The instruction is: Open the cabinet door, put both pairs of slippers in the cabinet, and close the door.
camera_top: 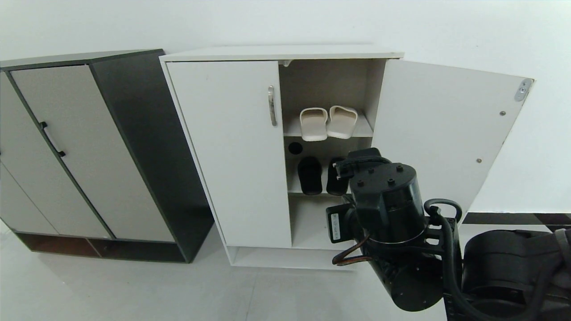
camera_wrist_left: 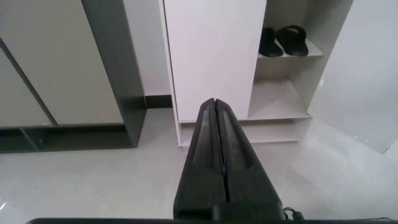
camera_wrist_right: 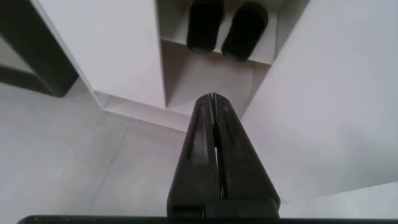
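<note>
Slippers (camera_top: pixel 328 122) shelved; door (camera_top: pixel 446 133) open.
My right claw (camera_wrist_right: pixel 214 98), clenched and empty, is the nearer one; the door stands to its right.

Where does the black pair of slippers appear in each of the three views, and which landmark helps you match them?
Head view: black slippers on the middle shelf, under the white slippers.
Left wrist view: black slippers on the middle shelf beside the closed door's edge.
Right wrist view: black slippers between closed door and open door.
Shared landmark: the closed door.
</note>
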Robot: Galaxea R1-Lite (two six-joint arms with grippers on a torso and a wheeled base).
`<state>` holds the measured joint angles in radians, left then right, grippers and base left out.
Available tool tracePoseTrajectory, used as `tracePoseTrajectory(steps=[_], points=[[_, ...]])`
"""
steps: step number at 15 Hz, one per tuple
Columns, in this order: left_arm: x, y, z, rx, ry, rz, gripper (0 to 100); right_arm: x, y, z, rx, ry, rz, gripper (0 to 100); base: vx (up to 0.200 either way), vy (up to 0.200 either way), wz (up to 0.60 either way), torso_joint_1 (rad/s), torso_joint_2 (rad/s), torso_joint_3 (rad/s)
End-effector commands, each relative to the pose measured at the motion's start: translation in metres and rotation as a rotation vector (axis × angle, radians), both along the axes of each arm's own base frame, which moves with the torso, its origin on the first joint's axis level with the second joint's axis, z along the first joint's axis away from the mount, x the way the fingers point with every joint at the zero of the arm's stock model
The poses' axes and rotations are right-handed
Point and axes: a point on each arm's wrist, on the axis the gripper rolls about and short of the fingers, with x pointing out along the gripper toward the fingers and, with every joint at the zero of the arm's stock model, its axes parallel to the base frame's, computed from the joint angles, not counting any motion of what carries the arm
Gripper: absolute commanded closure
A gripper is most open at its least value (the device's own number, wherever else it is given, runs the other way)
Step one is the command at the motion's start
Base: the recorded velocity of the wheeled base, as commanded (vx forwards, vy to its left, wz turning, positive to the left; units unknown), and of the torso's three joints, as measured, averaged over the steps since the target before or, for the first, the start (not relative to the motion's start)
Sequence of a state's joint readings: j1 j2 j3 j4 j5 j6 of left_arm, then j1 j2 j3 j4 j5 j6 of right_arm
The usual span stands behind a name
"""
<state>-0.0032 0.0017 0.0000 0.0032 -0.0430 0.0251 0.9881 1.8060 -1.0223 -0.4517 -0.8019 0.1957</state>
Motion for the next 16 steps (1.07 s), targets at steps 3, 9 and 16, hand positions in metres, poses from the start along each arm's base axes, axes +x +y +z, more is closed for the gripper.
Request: tracePoseTrajectory(steps=[3,9,16], points=[[0.0000,0.0000,0.0000,0.001,0.000,0.000,100,0.0044,-0.0020,-0.0034,-0.009,0.005,-0.014,100,0.000,0.000,0.00,0.000,0.00,0.000],[0.0000,0.0000,0.0000,-0.001,0.000,0.000,100,0.0072,-0.0016,-0.0070,-0.018,0.011,-0.020,100,0.000,0.000,0.00,0.000,0.00,0.000],[0.0000,0.0000,0.0000,-0.001,0.000,0.000,100,0.0085,-0.0005,-0.0102,-0.026,0.017,-0.022,100,0.000,0.000,0.00,0.013,-0.13,-0.176]])
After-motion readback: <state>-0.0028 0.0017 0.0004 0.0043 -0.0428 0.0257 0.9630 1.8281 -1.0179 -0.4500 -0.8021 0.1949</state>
